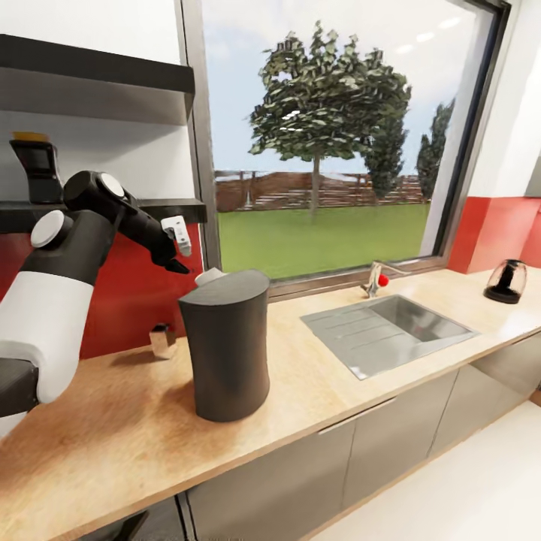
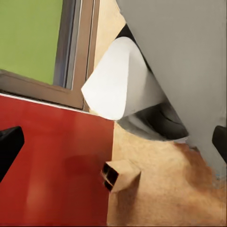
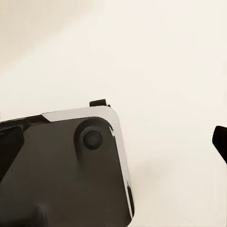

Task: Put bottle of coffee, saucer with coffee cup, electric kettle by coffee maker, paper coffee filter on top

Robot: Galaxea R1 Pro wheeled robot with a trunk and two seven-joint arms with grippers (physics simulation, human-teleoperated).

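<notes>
White paper filter (image 2: pixel 118 78) behind coffee maker (image 1: pixel 225 346) shows clearest from left wrist; left tool (image 2: pixel 113 142) wide, empty

The left arm (image 1: pixel 68 255) rises from the white shoulder, bends at the elbow and reaches forward over the counter's back edge. Its left gripper (image 1: pixel 179 248) points down, fingertips (image 2: pixel 9 142) spread wide apart and empty. The right gripper (image 3: pixel 113 146) likewise shows parted fingertips.

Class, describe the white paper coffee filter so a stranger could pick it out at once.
Start at the big window, then drop to the tall dark grey coffee maker on the wooden countertop. The white paper cone pokes up behind its top edge, the palest thing there.
</notes>
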